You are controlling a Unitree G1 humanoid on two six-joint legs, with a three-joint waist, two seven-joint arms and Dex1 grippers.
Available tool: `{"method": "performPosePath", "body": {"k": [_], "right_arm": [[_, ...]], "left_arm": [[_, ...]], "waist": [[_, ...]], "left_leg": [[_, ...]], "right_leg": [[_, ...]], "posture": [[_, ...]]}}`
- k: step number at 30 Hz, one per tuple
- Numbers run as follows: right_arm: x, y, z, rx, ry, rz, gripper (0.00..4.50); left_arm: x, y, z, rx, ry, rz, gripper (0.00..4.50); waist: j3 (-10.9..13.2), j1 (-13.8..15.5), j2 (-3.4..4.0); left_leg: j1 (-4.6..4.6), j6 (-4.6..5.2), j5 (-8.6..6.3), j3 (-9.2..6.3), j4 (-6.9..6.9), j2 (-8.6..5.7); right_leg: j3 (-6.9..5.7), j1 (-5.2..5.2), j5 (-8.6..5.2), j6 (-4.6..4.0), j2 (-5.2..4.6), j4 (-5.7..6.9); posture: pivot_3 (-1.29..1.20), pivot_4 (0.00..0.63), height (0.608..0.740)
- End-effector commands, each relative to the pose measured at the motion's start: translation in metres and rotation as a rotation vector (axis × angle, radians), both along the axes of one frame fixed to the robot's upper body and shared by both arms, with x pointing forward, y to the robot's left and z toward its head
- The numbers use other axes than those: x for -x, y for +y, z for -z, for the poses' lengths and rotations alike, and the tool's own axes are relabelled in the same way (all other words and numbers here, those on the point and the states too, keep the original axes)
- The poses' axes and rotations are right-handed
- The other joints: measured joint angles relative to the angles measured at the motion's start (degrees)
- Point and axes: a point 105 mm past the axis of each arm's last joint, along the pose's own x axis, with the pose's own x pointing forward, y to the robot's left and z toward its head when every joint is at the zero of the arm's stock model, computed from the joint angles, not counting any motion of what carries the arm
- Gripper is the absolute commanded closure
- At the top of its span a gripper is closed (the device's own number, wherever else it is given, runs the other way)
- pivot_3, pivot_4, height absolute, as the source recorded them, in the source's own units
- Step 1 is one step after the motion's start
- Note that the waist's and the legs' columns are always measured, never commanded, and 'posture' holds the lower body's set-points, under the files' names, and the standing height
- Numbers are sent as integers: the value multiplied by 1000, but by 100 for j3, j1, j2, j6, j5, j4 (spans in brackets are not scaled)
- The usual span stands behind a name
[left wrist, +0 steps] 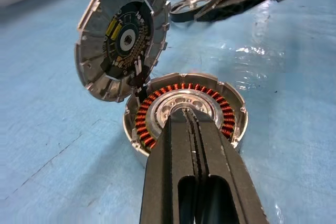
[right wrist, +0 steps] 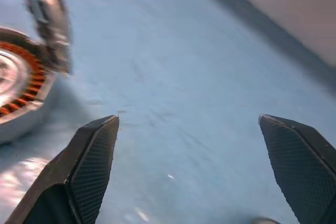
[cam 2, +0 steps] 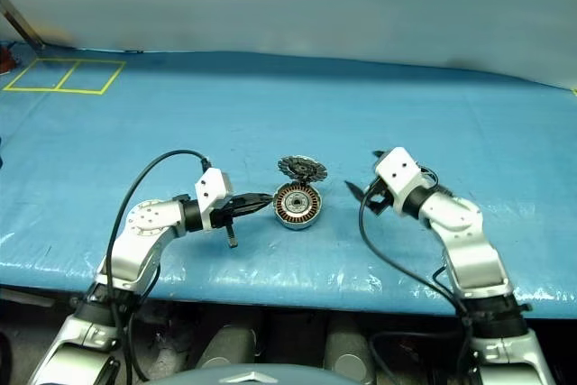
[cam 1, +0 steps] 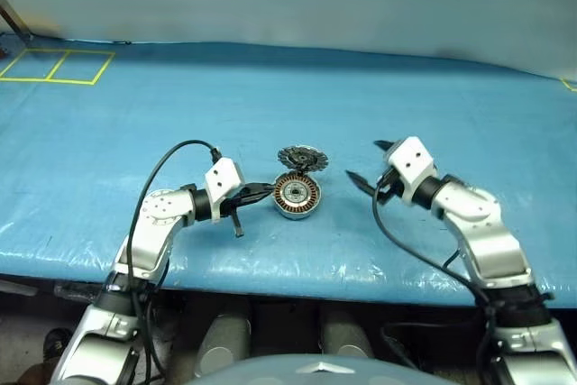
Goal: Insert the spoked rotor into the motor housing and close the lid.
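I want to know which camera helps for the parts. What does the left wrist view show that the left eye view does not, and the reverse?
Left wrist view: the lid's inner face, and the spoked rotor lying beyond it. Left eye view: the open right gripper with its arm, and yellow tape squares. Both: the motor housing, the tilted lid, the shut left gripper.

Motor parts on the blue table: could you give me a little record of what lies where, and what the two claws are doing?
table: blue cover
motor housing: flat on the table, copper windings showing
lid: open, tilted up at the housing's far edge
spoked wheel: outside the housing, beyond it, by a finger of the right gripper; contact unclear
left gripper: shut, tips at the housing's near rim
right gripper: open, empty, to the housing's right
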Motion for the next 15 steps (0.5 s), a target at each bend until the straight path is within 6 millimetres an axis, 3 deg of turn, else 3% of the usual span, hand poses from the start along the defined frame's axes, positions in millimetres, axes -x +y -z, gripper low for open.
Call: {"method": "performPosePath", "body": {"k": [1, 3, 9, 15], "right_arm": [[-18, -34, -13, 92, -20, 153, 386], [-24, -47, -12, 143, 12, 189, 878], [-30, -64, -8, 102, 76, 243, 878], [-21, -70, -6, 71, 111, 228, 878]], "left_arm": [[-1, 8, -10, 35, -52, -79, 4500], [2, 11, -7, 50, -43, -114, 4500], [8, 19, 6, 61, -18, -206, 4500], [12, 19, 11, 65, -4, -231, 4500]], "waist": [[0, 19, 0], [0, 26, 0], [1, 16, 0], [1, 15, 0]], "left_leg": [[0, 0, 0, -1, 0, 0], [-2, 1, 0, -1, -3, 1], [-7, 16, -10, 7, -4, -2], [-5, 17, -10, 13, 0, 0]], "right_leg": [[-1, 0, -1, -2, 0, 0], [-3, 0, -2, -4, 0, -1], [-2, -4, 2, 4, -7, -8], [-1, -2, -1, -1, -7, -8]], "posture": [[0, 150, 740], [0, 150, 740], [0, 150, 740], [0, 150, 740]]}}
